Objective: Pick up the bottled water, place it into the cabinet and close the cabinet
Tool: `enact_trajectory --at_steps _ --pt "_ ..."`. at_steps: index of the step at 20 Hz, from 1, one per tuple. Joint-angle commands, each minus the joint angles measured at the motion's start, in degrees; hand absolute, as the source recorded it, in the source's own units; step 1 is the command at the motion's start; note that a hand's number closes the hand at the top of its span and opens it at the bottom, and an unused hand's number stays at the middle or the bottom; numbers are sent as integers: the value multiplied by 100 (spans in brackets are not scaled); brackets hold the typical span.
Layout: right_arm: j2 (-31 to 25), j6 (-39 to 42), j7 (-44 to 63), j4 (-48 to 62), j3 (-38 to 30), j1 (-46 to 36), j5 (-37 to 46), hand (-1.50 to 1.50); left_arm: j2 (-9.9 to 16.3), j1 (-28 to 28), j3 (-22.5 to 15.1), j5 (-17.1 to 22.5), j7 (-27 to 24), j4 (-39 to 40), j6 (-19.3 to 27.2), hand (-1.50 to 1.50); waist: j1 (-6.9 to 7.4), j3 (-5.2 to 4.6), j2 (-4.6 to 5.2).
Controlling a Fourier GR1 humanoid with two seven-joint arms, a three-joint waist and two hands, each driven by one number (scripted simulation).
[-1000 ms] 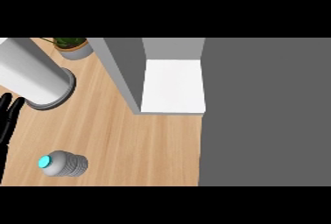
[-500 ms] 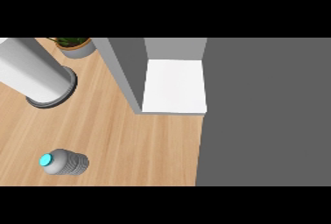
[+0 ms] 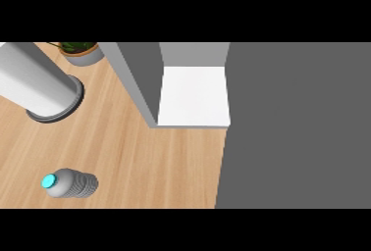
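— Looking steeply down on the bottled water [image 3: 70,184], standing at about seven o'clock on the wooden counter [image 3: 145,157], cyan cap [image 3: 48,181] facing up, touching nothing.

— Waiting untouched, then?

— Waiting, yes. Not seeing the left hand or the right hand anywhere in the view, so not able to tell whether opening or curling.

— And spotting the cabinet [image 3: 141,78]?

— Sitting between twelve and one o'clock, well apart from the bottled water, standing open and showing a white shelf [image 3: 194,95]. Sharing the counter at ten o'clock with a grey cylinder [image 3: 36,81] on a dark ring, and at eleven with a potted plant [image 3: 80,51].

— Judging the step?

— Judging it as the very first: reaching and picking up, with placing and closing both not yet done.

— Calling for what next?

— Probably bringing a hand in from six o'clock toward seven, wrapping round the ribbed body below the cyan cap, lifting straight, then carrying toward one o'clock while steering clear of the cabinet's grey side wall on the way to the white shelf.
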Motion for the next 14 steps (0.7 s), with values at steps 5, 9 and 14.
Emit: enact_trajectory --at_steps 5,9,14 --pt "176 -148 171 -19 314 -203 331 -150 -143 -422 321 -407 338 498 -531 -150 -36 0 12" --pt "298 -445 741 -416 799 -388 763 -150 -251 -727 117 -1034 428 596 -625 -150 -43 -3 11" --pt "183 -424 591 -433 863 -190 745 -150 -949 -1140 -267 -2132 240 1064 -627 -150 -71 -3 12"
